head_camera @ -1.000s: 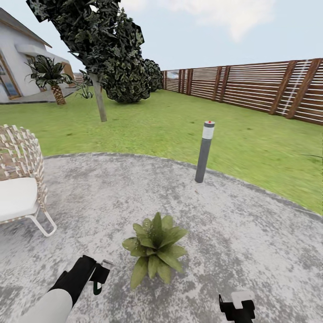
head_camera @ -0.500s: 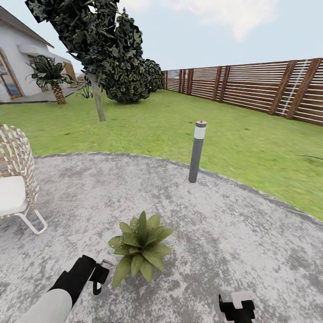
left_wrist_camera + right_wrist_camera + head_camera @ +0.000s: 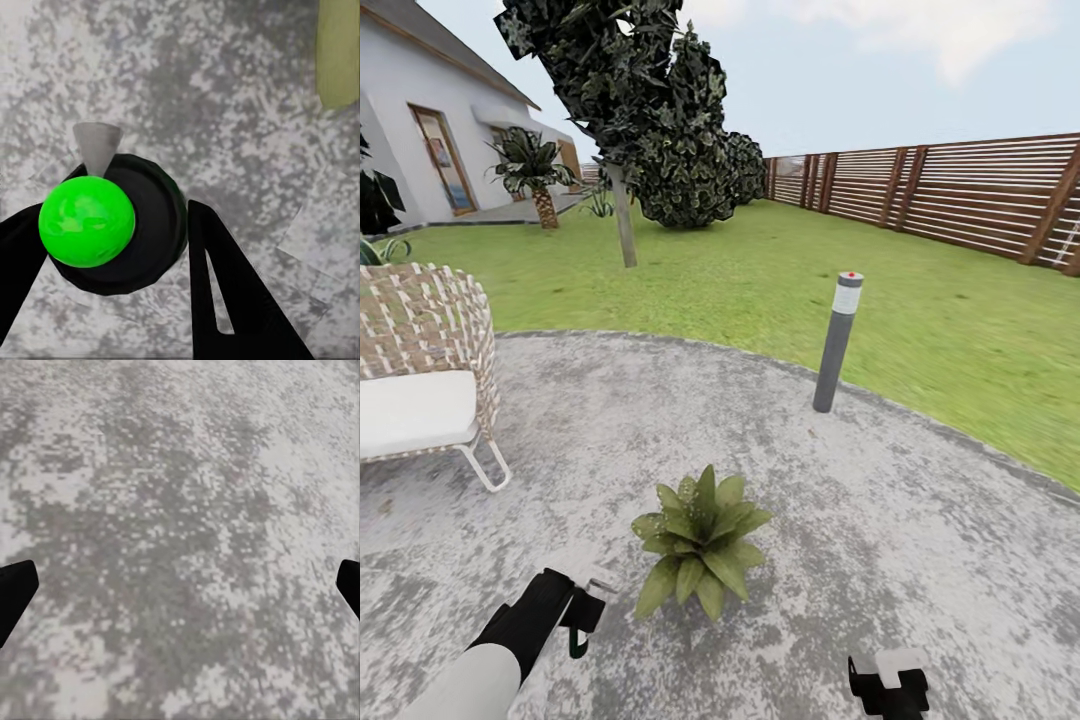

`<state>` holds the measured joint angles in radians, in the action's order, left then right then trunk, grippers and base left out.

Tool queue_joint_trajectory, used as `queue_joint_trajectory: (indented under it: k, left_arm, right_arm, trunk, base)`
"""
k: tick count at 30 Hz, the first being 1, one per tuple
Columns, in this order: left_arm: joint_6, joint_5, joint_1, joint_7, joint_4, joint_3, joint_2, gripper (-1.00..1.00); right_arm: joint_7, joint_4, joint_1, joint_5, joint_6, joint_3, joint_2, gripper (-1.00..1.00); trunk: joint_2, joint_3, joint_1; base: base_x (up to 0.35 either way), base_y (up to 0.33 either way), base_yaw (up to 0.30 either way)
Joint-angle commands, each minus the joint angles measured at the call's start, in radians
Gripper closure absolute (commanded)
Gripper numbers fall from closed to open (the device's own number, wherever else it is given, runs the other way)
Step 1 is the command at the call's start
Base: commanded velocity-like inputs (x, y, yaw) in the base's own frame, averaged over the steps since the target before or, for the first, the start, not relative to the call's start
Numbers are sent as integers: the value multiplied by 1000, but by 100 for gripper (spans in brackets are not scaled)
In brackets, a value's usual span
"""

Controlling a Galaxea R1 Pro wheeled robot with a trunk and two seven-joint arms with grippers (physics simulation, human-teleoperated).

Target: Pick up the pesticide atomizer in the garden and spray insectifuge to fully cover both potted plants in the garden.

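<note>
Setting: round grey patio (image 3: 920,560) ringed by lawn (image 3: 760,270); brown slatted fence (image 3: 960,195) far right; house (image 3: 420,150) far left.

Potted plant: one low rosette (image 3: 698,540) sits on the paving, near centre, just right of the left arm's tip. Pot hidden under the leaves. A pale green leaf edge (image 3: 337,52) shows in the left wrist view.

Pesticide atomizer: held in the left gripper (image 3: 112,247). In the left wrist view it reads as a dark round body (image 3: 150,225) with a bright green ball on top and a pale cone-shaped nozzle (image 3: 97,146) aimed at the paving. In the head view a pale piece (image 3: 598,585) juts toward the plant.

Left hand: fingers (image 3: 232,300) closed against the dark body on both sides; grip looks snug.

Right hand: right gripper (image 3: 888,688) low at the near edge; finger tips (image 3: 15,592) stand far apart at the frame edges of the right wrist view, nothing between them, bare paving below.

Handling, judged: small bottle, probably light and rigid; smooth round plastic may twist in the grip. Best held around the body below the head, leaving the nozzle free.

Other: grey bollard light (image 3: 836,342) at the patio's far edge; woven chair (image 3: 425,370) with white cushion at left; dark tree (image 3: 630,90) and a palm (image 3: 535,170) far off.

Stage, judged: sprayer in hand, nozzle not yet squarely over the rosette.
</note>
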<state>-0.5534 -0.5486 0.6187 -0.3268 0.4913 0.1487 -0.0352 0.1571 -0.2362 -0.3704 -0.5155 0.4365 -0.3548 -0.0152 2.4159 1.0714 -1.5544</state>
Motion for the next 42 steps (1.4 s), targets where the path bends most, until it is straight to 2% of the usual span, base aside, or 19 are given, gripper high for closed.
queue_joint_trajectory:
  k: [1,4,6,9,11,13,17,19,21,23,24,27,30,42]
  left_arm:
    - [-2,-11,0,-12,1,4,1,100]
    - [-5,-17,5,-67,2,-3,1,100]
    - [-12,-41,18,-162,18,-45,-7,100]
    - [-27,-66,26,-226,95,-90,-11,100]
    - [-106,-101,27,-285,167,-120,-13,100]
    - [-144,-138,27,-332,223,-135,-13,100]
    - [-163,-222,27,-449,275,-146,-9,100]
    - [-164,-254,27,-477,279,-148,-5,100]
    - [-164,-274,27,-509,279,-149,-7,100]
    - [-164,-291,28,-578,277,-156,-13,100]
    - [-164,-304,28,-589,278,-157,-14,100]
    - [-165,-384,21,-608,280,-159,-10,100]
    - [-166,-423,16,-611,279,-160,-6,100]
    - [-168,-430,20,-612,280,-150,-7,100]
  right_arm:
    - [4,1,-1,-11,4,-6,0,-100]
    - [4,1,-1,-11,4,-6,0,-100]
    - [4,1,-1,-11,4,-6,0,-100]
    - [4,1,-1,-11,4,-6,0,-100]
    - [4,1,-1,-11,4,-6,0,-100]
    - [4,1,-1,-11,4,-6,0,-100]
    - [4,1,-1,-11,4,-6,0,-100]
    - [4,1,-1,-11,4,-6,0,-100]
    - [4,1,-1,-11,4,-6,0,-100]
    - [4,1,-1,-12,4,-6,0,-100]
    - [4,1,-1,-12,4,-6,0,-100]
    - [4,1,-1,-12,4,-6,0,-100]
    - [4,1,-1,-12,4,-6,0,-100]
    - [4,1,-1,-12,4,-6,1,-100]
  trunk:
    - [0,1,0]
    - [0,1,0]
    - [0,1,0]
    - [0,1,0]
    - [0,1,0]
    - [0,1,0]
    - [0,1,0]
    - [0,1,0]
    - [0,1,0]
    - [0,1,0]
    - [0,1,0]
    - [0,1,0]
    - [0,1,0]
    - [0,1,0]
  base:
    - [0,0,68]
    - [0,0,26]
    - [0,0,3]
    - [0,0,0]
    - [0,0,0]
    - [0,0,0]
    - [0,0,0]
    - [0,0,0]
    - [0,0,0]
    - [0,0,0]
    - [0,0,0]
    - [0,0,0]
    - [0,0,0]
    - [99,-153,7]
